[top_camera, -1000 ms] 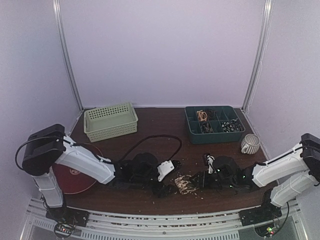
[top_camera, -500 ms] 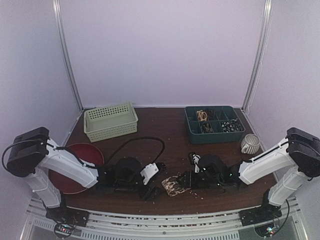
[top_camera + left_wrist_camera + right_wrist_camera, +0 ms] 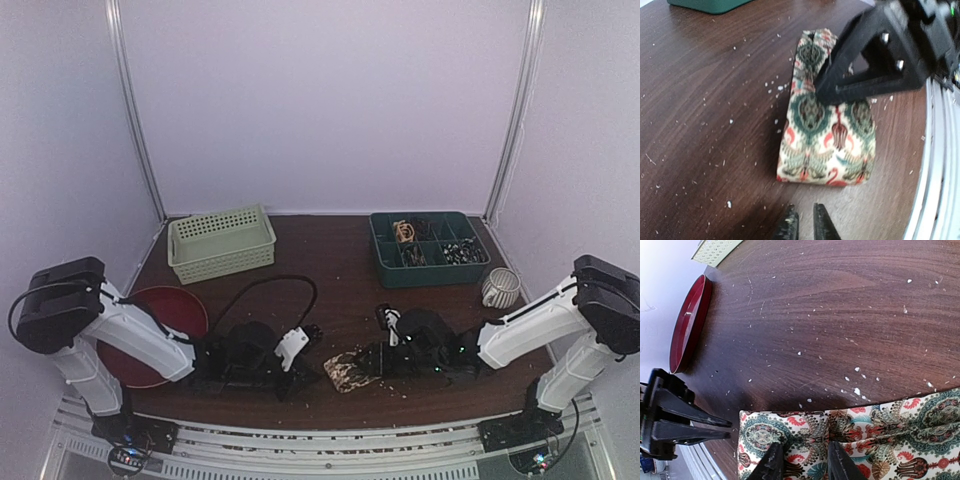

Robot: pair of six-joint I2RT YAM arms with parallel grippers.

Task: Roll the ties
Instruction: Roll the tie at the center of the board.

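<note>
One tie (image 3: 347, 370) lies near the table's front edge as a short, thick folded bundle of cream cloth with teal and red pattern, seen closer in the left wrist view (image 3: 825, 145) and the right wrist view (image 3: 880, 440). My right gripper (image 3: 802, 460) comes in from the right and is shut on a fold of that bundle, its black fingers (image 3: 850, 65) lying over the cloth. My left gripper (image 3: 805, 220) sits low on the wood just short of the tie's near end, shut with nothing between its tips. In the top view the left gripper (image 3: 303, 376) and the right gripper (image 3: 368, 365) flank the tie.
A pale green basket (image 3: 221, 241) stands at the back left and a dark green compartment tray (image 3: 428, 247) at the back right. A striped cup (image 3: 500, 288) is on the right, a red plate (image 3: 150, 335) on the left. A black cable (image 3: 270, 290) loops behind the left wrist. Pale crumbs dot the wood.
Both arms had already shifted left, and the tie had already slid left with the right gripper. The left gripper has closed from wide open.
</note>
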